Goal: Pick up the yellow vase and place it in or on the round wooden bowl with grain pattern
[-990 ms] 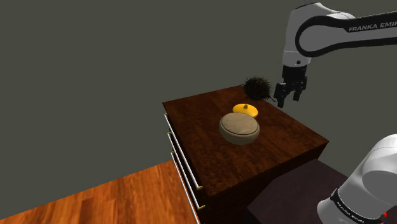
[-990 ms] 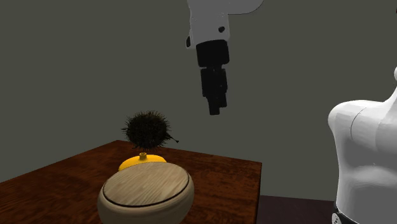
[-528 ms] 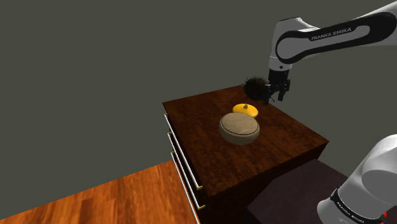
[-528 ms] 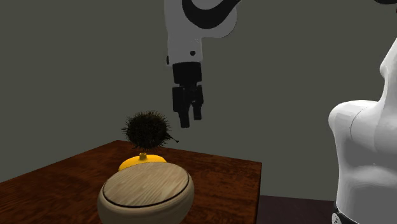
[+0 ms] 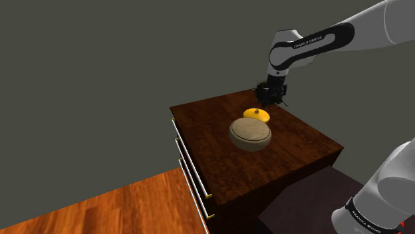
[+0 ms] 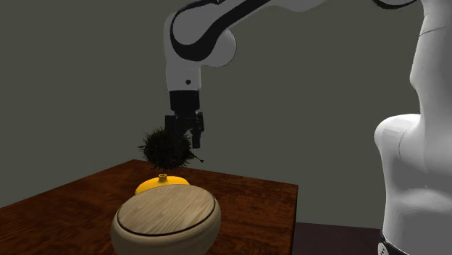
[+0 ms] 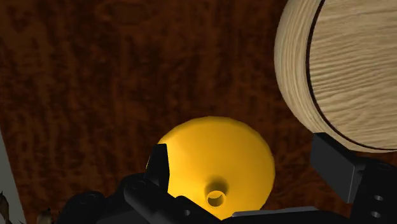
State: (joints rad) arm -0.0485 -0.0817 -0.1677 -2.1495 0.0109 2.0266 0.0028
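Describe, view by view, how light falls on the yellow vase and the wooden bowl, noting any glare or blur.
Shoulder view: dim overall, the yellow vase is the brightest spot on the dark wooden top. Second exterior view: the wooden bowl is lit on top, shaded beneath. Wrist view: the vase is evenly bright with a soft sheen, no hard glare; the bowl's grain is sharp, no blur.

Seen in the shoulder view, the yellow vase [image 5: 256,114] is crowded by the wooden bowl [image 5: 250,133] just beside it at 6 o'clock and a spiky dark ball [image 6: 156,148] near at 1 o'clock, while bare dresser top [image 5: 199,113] lies open at 9 and 3 o'clock.
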